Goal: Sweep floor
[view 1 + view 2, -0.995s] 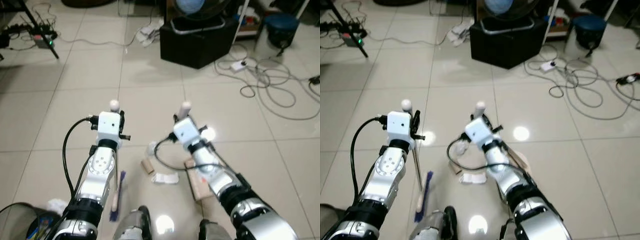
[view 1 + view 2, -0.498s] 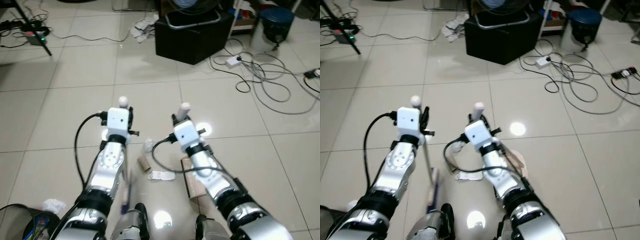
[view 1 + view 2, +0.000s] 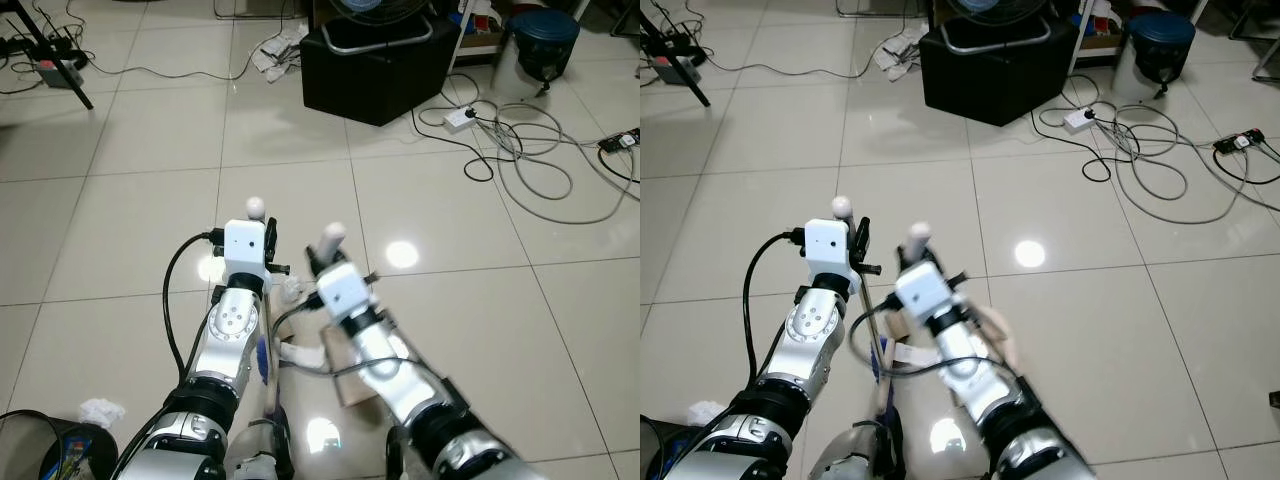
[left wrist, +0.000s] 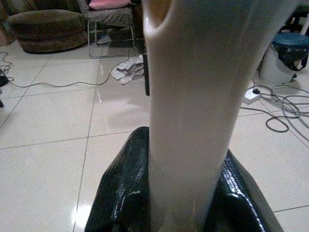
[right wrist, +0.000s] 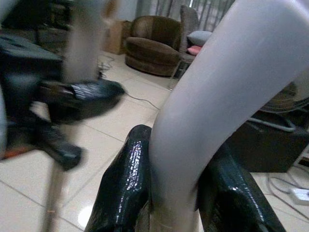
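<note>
We are standing over a pale tiled floor [image 3: 120, 200] with a black box [image 3: 375, 70], loose cables [image 3: 540, 160] and a bin [image 3: 545, 35] well ahead of us. Over the last second our right gripper [image 3: 332, 240] has been swinging across toward our left gripper [image 3: 255, 212], so the dustpan [image 3: 345, 365] it is carrying is now sliding in beside the broom head [image 3: 262, 360]; we judge the sweep onto the pan is about to begin. In both wrist views the black fingers [image 4: 120, 193] are pinching a pale handle: the left the broom handle [image 4: 193, 96], the right the dustpan handle [image 5: 207, 111]. The litter, white paper scraps [image 3: 298, 352], is lying below and just behind both jaws, between the blue-bristled broom head and the brown pan. Another crumpled paper [image 3: 100, 410] is lying well off to the left, near a wire basket [image 3: 20, 440].
</note>
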Robot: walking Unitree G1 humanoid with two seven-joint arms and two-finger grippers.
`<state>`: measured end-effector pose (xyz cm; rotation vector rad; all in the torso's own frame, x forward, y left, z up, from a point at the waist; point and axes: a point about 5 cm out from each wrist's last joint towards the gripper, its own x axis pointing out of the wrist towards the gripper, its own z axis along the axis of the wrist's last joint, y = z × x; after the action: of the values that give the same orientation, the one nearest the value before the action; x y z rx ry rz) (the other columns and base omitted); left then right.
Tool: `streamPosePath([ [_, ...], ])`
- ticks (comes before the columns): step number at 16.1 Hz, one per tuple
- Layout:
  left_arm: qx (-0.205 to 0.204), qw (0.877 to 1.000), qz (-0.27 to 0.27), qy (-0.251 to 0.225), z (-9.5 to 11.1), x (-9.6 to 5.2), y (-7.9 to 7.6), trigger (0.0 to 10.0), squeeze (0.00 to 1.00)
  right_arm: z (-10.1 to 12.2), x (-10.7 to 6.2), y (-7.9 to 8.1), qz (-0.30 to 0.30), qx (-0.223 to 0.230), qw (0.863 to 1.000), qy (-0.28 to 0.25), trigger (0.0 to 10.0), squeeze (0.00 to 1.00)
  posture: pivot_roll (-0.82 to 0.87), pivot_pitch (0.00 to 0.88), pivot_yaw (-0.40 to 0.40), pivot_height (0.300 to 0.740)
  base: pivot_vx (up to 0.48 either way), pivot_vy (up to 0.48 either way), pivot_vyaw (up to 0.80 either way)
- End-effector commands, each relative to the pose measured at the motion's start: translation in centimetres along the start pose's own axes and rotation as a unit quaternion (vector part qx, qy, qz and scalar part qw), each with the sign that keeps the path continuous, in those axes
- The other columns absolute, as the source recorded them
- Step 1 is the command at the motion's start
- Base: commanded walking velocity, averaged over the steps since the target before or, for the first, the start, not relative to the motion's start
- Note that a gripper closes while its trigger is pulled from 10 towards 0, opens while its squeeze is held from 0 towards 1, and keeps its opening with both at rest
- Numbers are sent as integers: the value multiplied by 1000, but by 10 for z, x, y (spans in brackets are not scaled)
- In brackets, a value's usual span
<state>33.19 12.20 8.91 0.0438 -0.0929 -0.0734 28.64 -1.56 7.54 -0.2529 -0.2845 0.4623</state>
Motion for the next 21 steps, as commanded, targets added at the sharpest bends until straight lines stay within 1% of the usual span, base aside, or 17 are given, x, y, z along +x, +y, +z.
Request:
streamPosePath([
  [1,-26,999,0,26,-12,-5,-5,10000,0,-4,-7,13,9,33,999,18,10000,0,-27,281,48,740,0,0,0],
  [3,-48,999,-10,13,-6,-3,-10,10000,0,-1,-5,16,13,41,999,14,10000,0,-29,275,44,740,0,0,0],
  [5,-73,997,-32,-1,1,1,-16,10000,0,-2,-4,16,16,41,999,17,10000,0,-27,271,42,740,0,0,0],
  [7,-103,993,-55,-11,8,3,-21,10000,0,-6,-5,9,7,39,999,29,10000,0,-22,259,41,740,0,0,0],
  [9,-133,989,-66,-21,16,4,-21,10000,0,-9,-4,2,-8,42,998,36,10000,0,-24,246,42,740,0,0,0],
  [11,-159,984,-69,-36,26,6,-19,10000,0,-11,-4,-8,-28,49,998,41,10000,0,-24,224,46,740,0,0,0],
  [13,-173,981,-64,-53,37,11,-14,10000,0,-14,-7,-20,-54,58,996,45,10000,0,-25,199,48,740,0,0,0],
  [14,-169,981,-70,-64,43,14,-12,10000,0,-16,-10,-27,-70,67,994,45,10000,0,-28,177,51,740,0,0,0],
  [16,-158,982,-81,-69,49,20,-9,10000,0,-17,-14,-33,-81,75,993,43,10000,0,-32,145,54,740,0,0,0],
  [18,-120,983,-114,-79,59,23,-3,10000,0,-17,-21,-41,-96,85,991,33,10000,0,-27,118,64,740,0,0,0],
  [19,-95,982,-136,-86,67,25,3,10000,0,-17,-25,-46,-101,87,991,29,10000,0,-24,103,70,740,0,0,0],
  [20,-86,982,-143,-89,69,26,5,10000,0,-18,-26,-48,-102,87,991,28,10000,0,-23,98,71,740,0,0,0],
  [21,-74,980,-154,-105,82,29,18,10000,0,-17,-33,-57,-112,86,990,20,10000,0,-21,75,78,740,0,0,0],
])
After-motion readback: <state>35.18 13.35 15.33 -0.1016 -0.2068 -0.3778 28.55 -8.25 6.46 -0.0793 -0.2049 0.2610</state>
